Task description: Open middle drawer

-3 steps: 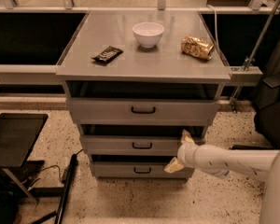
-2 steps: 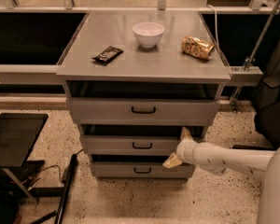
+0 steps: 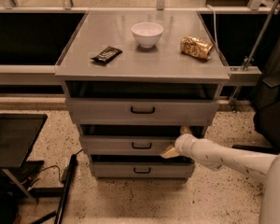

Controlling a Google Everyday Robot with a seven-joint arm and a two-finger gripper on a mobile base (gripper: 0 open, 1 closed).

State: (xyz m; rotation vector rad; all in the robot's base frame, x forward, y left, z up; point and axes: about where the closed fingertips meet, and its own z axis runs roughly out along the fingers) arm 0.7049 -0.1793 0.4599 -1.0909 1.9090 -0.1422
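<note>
The middle drawer (image 3: 116,144) is the second of three stacked grey fronts, with a small black loop handle (image 3: 141,145) at its centre. It stands slightly forward, with a dark gap above it. My gripper (image 3: 176,142) reaches in from the right on a white arm (image 3: 224,157) and sits at the right part of this drawer front, a little right of the handle. Its tan fingers (image 3: 168,152) are spread open, one high and one low, and hold nothing.
The top drawer (image 3: 142,110) and bottom drawer (image 3: 142,170) each have a black handle. On the cabinet top (image 3: 140,62) lie a white bowl (image 3: 147,33), a dark snack bar (image 3: 106,54) and a gold chip bag (image 3: 196,47). A black stand (image 3: 14,139) and cables are at the left on the floor.
My gripper has moved left along the middle drawer front, closer to the handle. The drawers have not visibly moved.
</note>
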